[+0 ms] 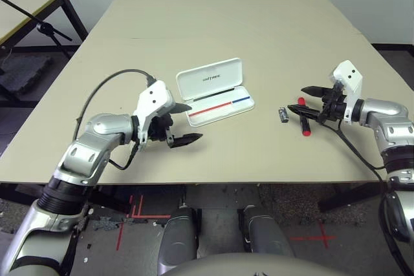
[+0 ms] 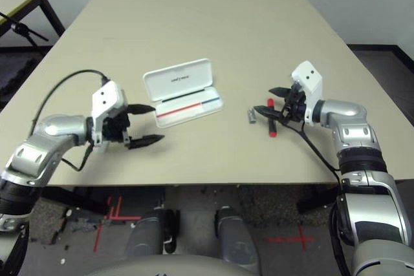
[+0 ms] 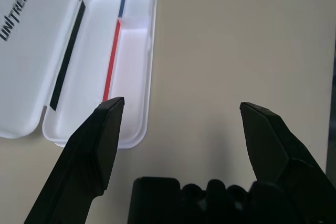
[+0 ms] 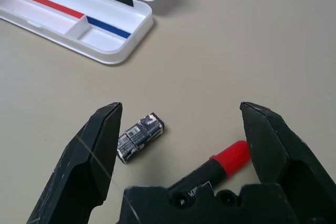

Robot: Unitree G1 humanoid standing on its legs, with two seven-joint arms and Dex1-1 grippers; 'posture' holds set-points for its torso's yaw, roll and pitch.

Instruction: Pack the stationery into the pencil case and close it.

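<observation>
The white pencil case [image 1: 208, 77] lies open at the table's middle, its lid folded back and a red-and-blue strip in its tray [image 3: 134, 51]. To its right lie a red marker with a black middle [image 1: 303, 123] and a small grey-black piece [image 1: 283, 115]. My right gripper [image 1: 297, 100] hovers open over the marker's far end; from the wrist, the marker [image 4: 228, 157] and the small piece [image 4: 140, 136] sit between its spread fingers. My left gripper [image 1: 192, 121] stands open just left of the case's near corner, holding nothing.
A second table [image 1: 26, 4] and a black stand [image 1: 42, 28] are at the far left, off my table. A black cable [image 1: 103, 85] loops over my left forearm. Bare tabletop [image 1: 246, 24] stretches behind the case.
</observation>
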